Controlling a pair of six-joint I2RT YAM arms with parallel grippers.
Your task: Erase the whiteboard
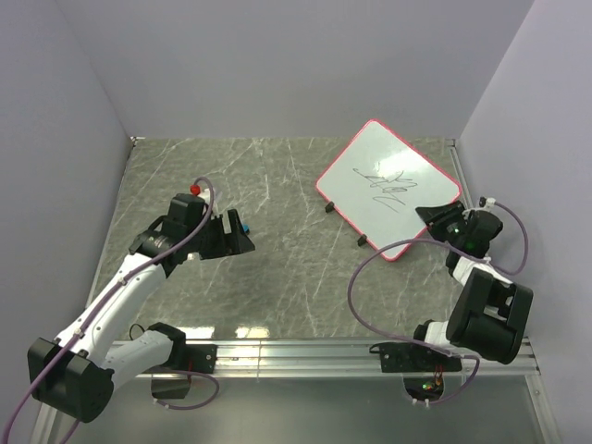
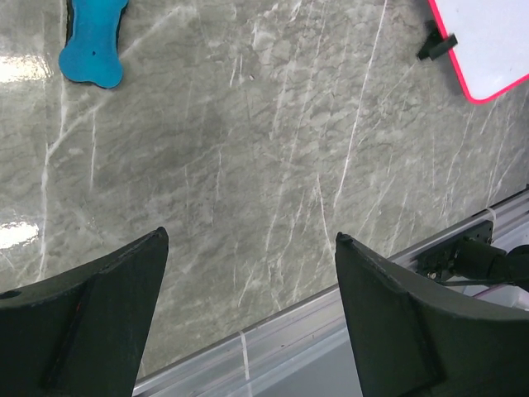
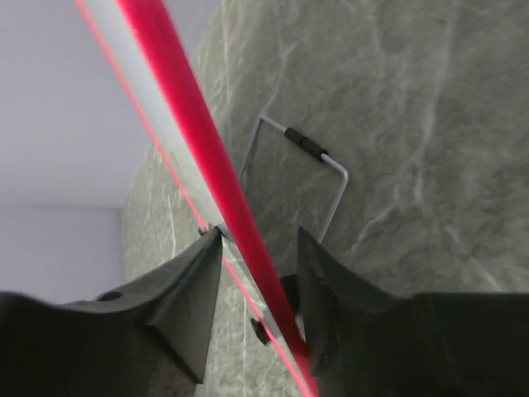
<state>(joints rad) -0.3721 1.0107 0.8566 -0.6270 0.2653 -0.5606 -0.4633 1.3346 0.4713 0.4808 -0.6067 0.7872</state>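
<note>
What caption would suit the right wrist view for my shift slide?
Close-up: right end effector straddling the red edge of the whiteboard, with its wire stand and the marble table beyond.

whiteboard (image 1: 388, 190): on the table (image 1: 277, 185)
eraser (image 2: 92, 41): on the table, well left of the whiteboard
right tool (image 1: 435, 216): astride the whiteboard's near right edge
</note>
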